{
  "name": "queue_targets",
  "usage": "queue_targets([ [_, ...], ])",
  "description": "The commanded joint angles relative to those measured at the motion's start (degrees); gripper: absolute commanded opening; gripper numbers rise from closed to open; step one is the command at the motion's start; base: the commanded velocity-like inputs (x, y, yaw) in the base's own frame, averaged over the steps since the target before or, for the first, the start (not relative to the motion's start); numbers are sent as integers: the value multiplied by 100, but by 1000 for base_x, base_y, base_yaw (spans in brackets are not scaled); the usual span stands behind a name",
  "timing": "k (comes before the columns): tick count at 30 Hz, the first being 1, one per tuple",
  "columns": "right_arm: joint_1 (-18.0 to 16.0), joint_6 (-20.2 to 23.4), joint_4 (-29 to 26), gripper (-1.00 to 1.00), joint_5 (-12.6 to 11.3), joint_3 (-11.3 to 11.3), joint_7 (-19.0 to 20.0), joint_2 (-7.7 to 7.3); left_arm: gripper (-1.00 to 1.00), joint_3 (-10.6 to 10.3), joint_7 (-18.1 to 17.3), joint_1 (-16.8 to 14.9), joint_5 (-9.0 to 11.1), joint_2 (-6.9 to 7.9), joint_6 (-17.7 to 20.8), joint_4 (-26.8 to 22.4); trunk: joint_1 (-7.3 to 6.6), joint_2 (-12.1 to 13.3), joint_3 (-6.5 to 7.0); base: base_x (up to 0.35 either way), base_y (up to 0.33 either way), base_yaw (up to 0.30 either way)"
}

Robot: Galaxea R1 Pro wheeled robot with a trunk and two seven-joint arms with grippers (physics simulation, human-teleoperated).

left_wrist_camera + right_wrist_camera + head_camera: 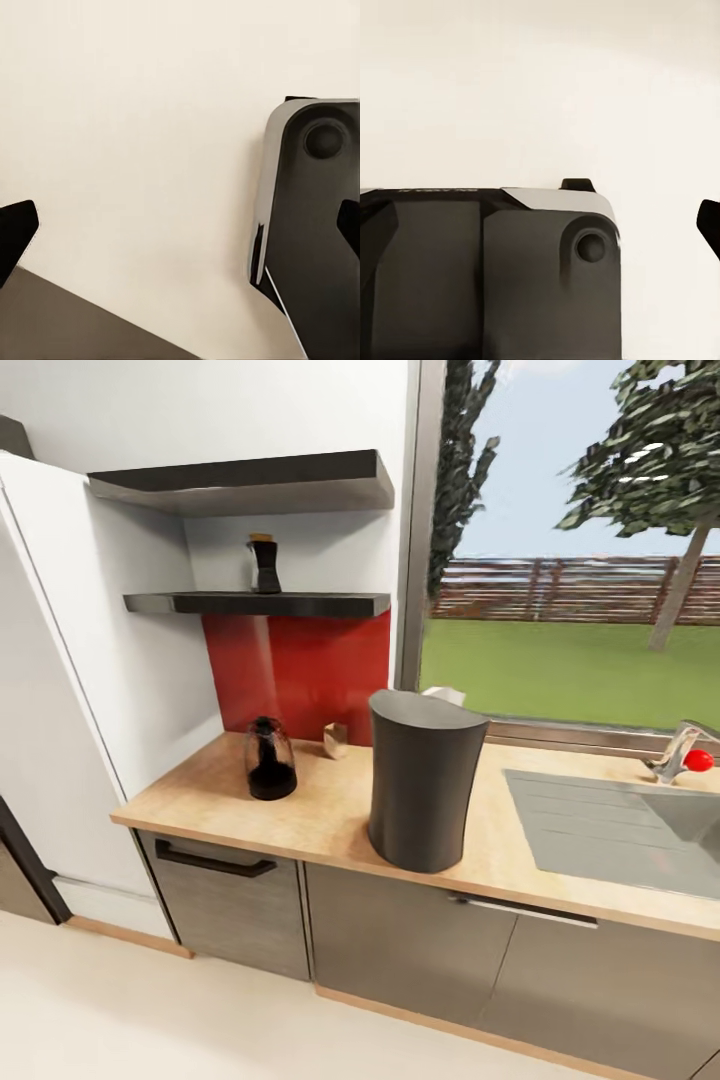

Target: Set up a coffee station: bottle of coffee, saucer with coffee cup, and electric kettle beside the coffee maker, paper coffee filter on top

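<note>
Head view: coffee maker (424, 780) on countertop (330, 810); bottle (265, 565) on shelf (256, 603).

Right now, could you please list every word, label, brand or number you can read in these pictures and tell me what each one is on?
No text can be read with confidence.
A faint line of pale lettering runs along the top edge of the dark robot body in the right wrist view; it is too small and blurred to read.
The bottle on the shelf, the coffee maker and the kettle show no label.
</note>
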Motion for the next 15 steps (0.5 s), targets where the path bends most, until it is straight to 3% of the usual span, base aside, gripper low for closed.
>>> queue_targets([
  [1, -6, -31, 6, 100, -61, 47, -24, -6, 100, 11, -3, 4, 13, 0, -9, -9, 4, -12, -12, 4, 319, 0],
  [15, -6, -37, 4, 100, -67, 48, -27, -16, 100, 12, -3, 2, 13, -4, -2, -9, 4, -12, -12, 0, 323, 0],
])
